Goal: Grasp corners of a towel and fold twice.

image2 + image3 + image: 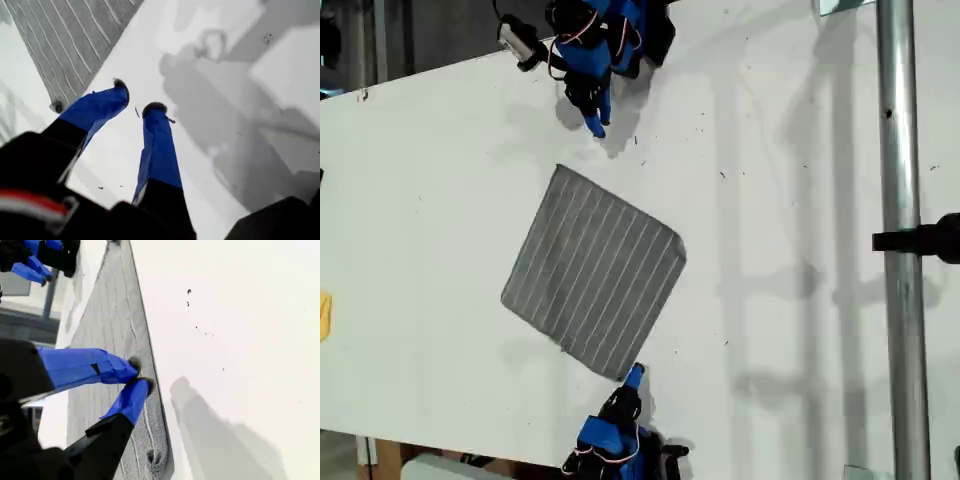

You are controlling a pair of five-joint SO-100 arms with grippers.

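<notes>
Second claw (140,376): it is resting on the towel's (595,270) hem just beside the near corner (618,374), tips drawn together. I cannot tell whether cloth is pinched between them. It is probably sitting there to take that corner for the first fold.
Towel: it is lying flat and unfolded on the white worktop (800,200), between the two arms and turned diamond-wise, so one corner is pointing at each arm.
First claw (137,96): it is hovering with its jaws apart over bare worktop, near the towel's far corner (560,170) but not touching it. It looks to be lining up for a grasp.
Count: I am seeing one towel, four corners, none lifted, and two claws.
Progress: neither fold seems begun.
</notes>
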